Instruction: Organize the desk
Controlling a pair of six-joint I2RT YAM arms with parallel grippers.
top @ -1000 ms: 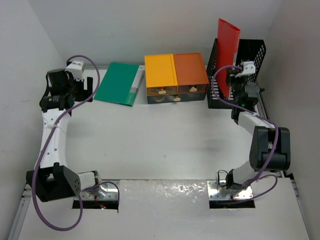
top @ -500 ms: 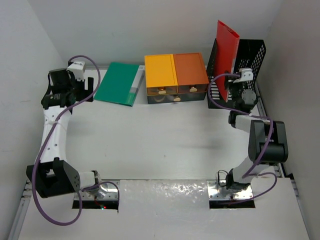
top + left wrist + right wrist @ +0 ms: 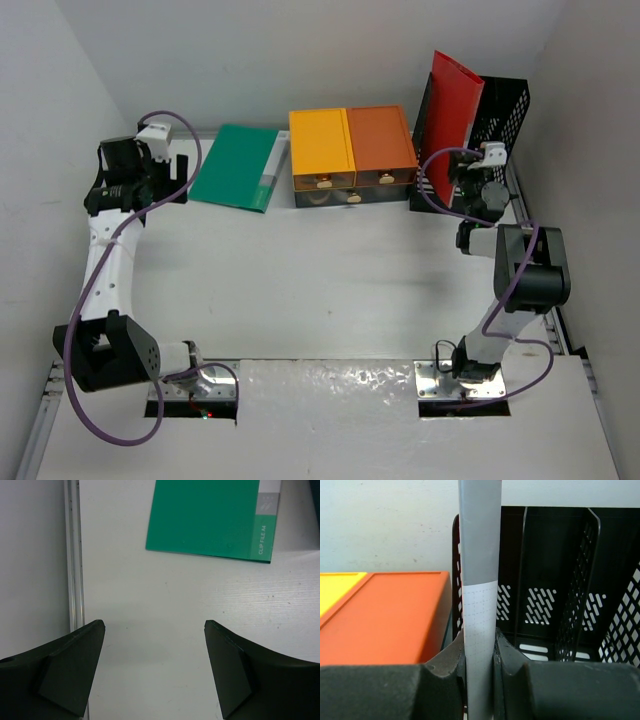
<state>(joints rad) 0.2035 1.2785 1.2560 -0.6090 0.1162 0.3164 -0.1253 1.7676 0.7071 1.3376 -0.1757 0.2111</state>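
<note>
Right tool (image 3: pixel 479 647): clamped on the grey spine of the red folder (image 3: pixel 452 105). The folder stands nearly upright at the left end of the black mesh rack (image 3: pixel 506 105); whether it sits inside a compartment cannot be told. The orange-and-yellow drawer box (image 3: pixel 352 148) is just left of the rack.

Left tool (image 3: pixel 154 626): jaws apart, nothing between them, above bare tabletop (image 3: pixel 320 270) beside the left rail (image 3: pixel 75 555) and near a green clip file (image 3: pixel 207 515) lying flat.

The white tabletop spans the area beneath both arms, with all items along its far edge.
</note>
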